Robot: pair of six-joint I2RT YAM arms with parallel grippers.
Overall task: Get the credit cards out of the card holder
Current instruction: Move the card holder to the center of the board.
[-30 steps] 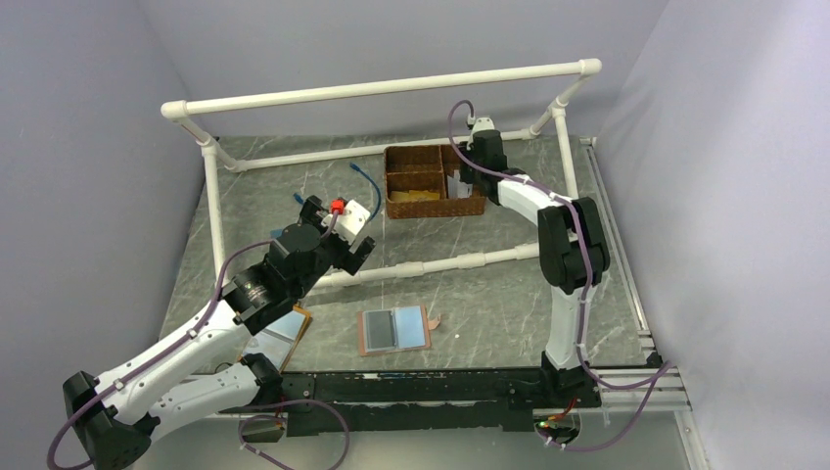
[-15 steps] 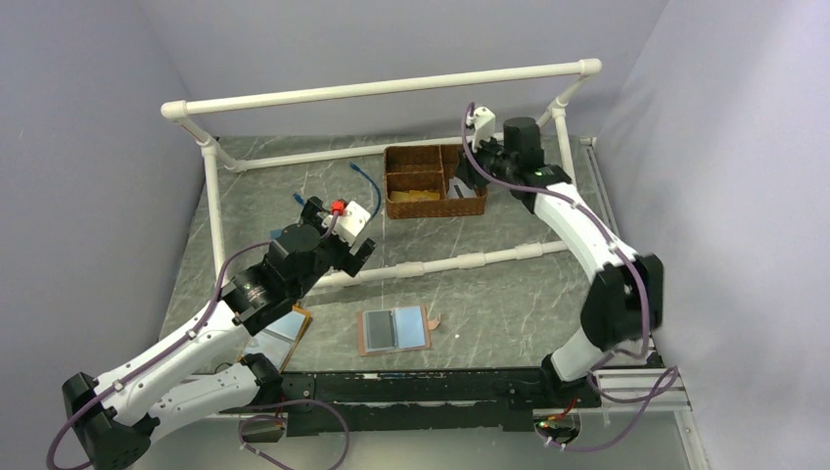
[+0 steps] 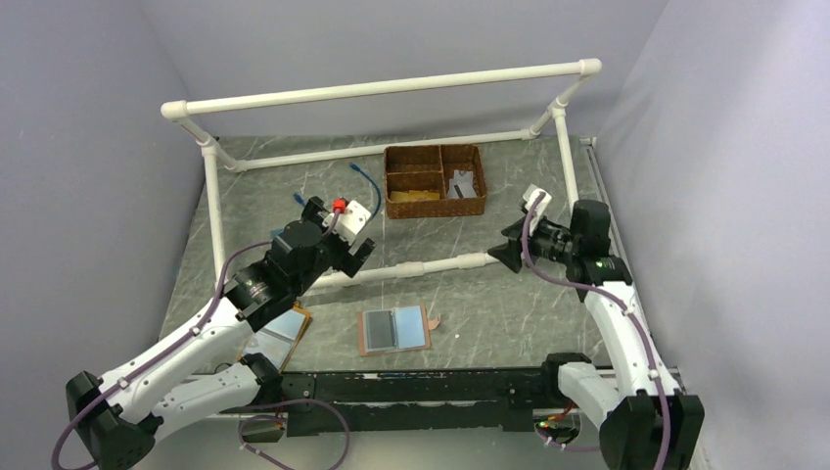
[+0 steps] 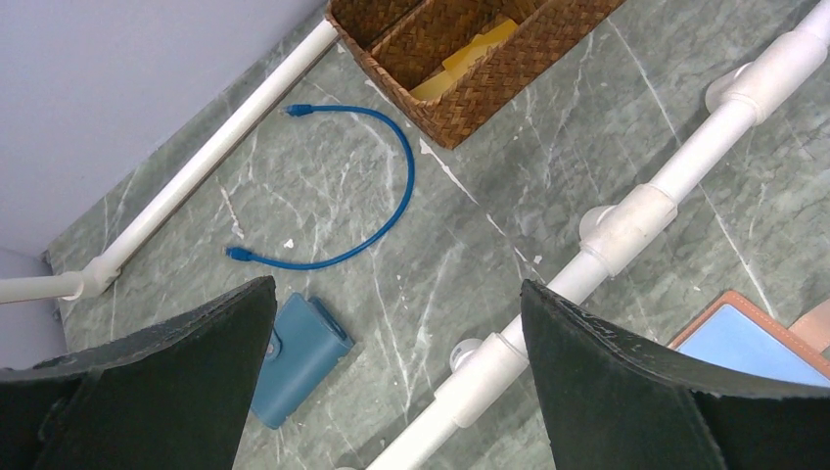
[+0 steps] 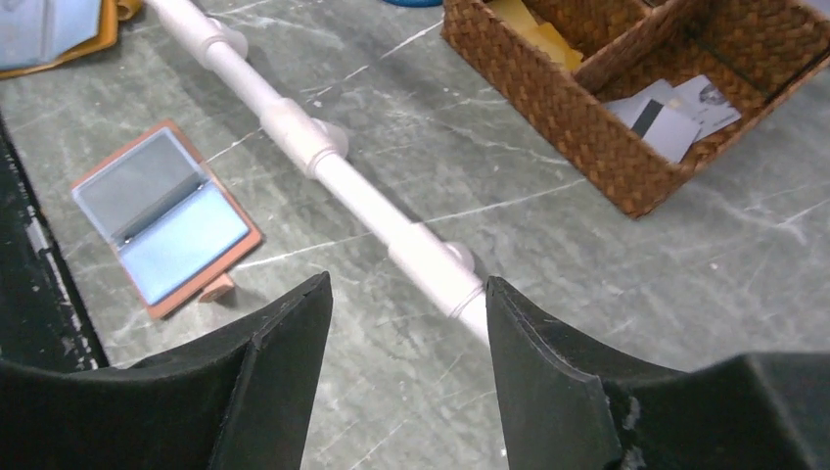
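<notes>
card holder [image 3: 394,329] lies open and flat, grey-blue lining up, near centre, between the white pipe [image 3: 431,266] and the black rail [image 3: 411,384] along the near edge, touching neither. right gripper [image 3: 504,255] hangs over the pipe's right end, jaws apart, nothing in them. left gripper [image 3: 354,253] hovers above the pipe's left stretch, jaws wide. whitish-grey credit cards [image 3: 416,195] sit in the wicker basket [image 3: 434,209], far side.

My left claw [image 4: 396,289], right claw [image 5: 406,282]: black. Bench [image 3: 509,304]: grey-green marble, white veins. Card holder [image 3: 394,329]: reddish-brown, grey-blue lining. Basket [image 3: 436,208]: brown weave. Cable [image 4: 391,206]: blue. Pipe frame [image 3: 391,86]: white.
</notes>
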